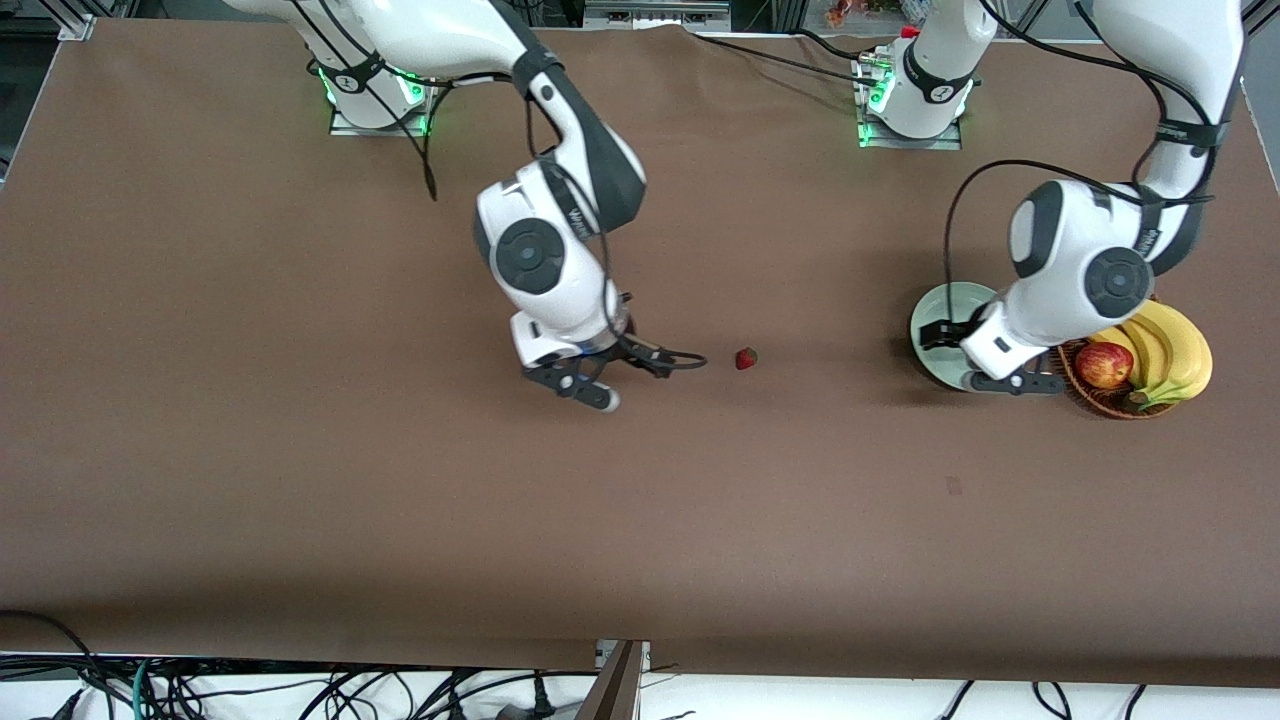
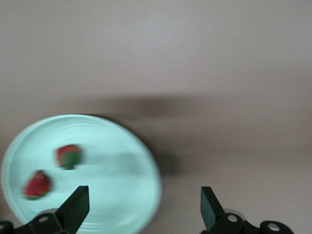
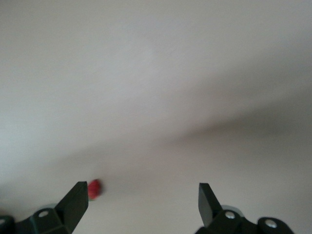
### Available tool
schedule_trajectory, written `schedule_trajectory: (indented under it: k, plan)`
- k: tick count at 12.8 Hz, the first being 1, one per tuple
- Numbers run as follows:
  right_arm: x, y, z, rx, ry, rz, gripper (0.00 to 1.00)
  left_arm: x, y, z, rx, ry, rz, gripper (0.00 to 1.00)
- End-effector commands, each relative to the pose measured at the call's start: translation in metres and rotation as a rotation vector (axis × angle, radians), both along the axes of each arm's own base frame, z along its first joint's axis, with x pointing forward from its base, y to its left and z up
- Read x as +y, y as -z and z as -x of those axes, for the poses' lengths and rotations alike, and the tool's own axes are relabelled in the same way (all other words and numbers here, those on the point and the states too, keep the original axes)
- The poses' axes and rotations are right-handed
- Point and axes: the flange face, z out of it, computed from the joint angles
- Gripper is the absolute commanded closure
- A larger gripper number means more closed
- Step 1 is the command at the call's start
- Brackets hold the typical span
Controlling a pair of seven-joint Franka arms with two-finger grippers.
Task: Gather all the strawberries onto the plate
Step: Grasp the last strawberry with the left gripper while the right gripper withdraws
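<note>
A: Arm poses? 
B: Right arm reaches from its base to the middle of the desk [image 1: 300, 480], elbow bent, wrist turned down. Right hand [image 1: 610, 375] moves well above bare desk, fingers spread wide, nothing between them. Left arm folds down at its own end of the desk; left hand [image 1: 1000, 380] hangs over the plate [image 1: 935, 315], fingers likewise wide apart and empty.

A: Counts? 
B: Three strawberries. Two in the plate: first strawberry [image 2: 68, 156] and second strawberry [image 2: 37, 185], close together but apart. Loose strawberry [image 1: 746, 358] lies on the desk. One plate. One wicker basket [image 1: 1095, 395] holding one apple [image 1: 1104, 365] and a bunch of bananas [image 1: 1165, 350].

A: Positions relative to the hands? 
B: Loose strawberry lies mid-desk, near the right hand, on its side toward the plate; well apart from the plate. Plate stands toward the left arm's end of the desk, just beside the basket, which is closer to that end's edge.
</note>
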Motion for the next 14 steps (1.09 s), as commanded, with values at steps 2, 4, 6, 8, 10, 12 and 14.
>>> schedule_trajectory:
  k: [2, 4, 6, 8, 10, 12, 14]
  plan:
    - [-0.075, -0.046, -0.01, 0.049, -0.093, 0.045, 0.0, -0.093, -0.011, 0.013, -0.003, -0.101, 0.017, 0.0]
    - [-0.111, -0.086, -0.01, 0.038, -0.149, 0.027, 0.0, -0.146, -0.012, 0.025, -0.032, -0.145, 0.035, 0.0]
    - [-0.155, -0.116, -0.002, 0.053, -0.233, -0.004, 0.0, -0.196, 0.003, 0.04, -0.065, -0.176, 0.037, 0.0]
    - [-0.194, -0.134, 0.016, 0.047, -0.272, 0.036, 0.0, -0.227, 0.022, 0.05, -0.097, -0.213, 0.017, 0.0]
    - [-0.219, -0.147, 0.036, 0.042, -0.308, 0.064, 0.0, -0.251, 0.042, 0.048, -0.106, -0.257, -0.008, 0.0]
    - [-0.255, -0.16, 0.045, 0.032, -0.351, 0.061, 0.0, -0.265, 0.065, 0.039, -0.105, -0.273, -0.023, 0.0]
    - [-0.284, -0.167, 0.048, 0.042, -0.357, 0.042, 0.0, -0.268, 0.083, 0.028, -0.097, -0.274, -0.022, 0.0]
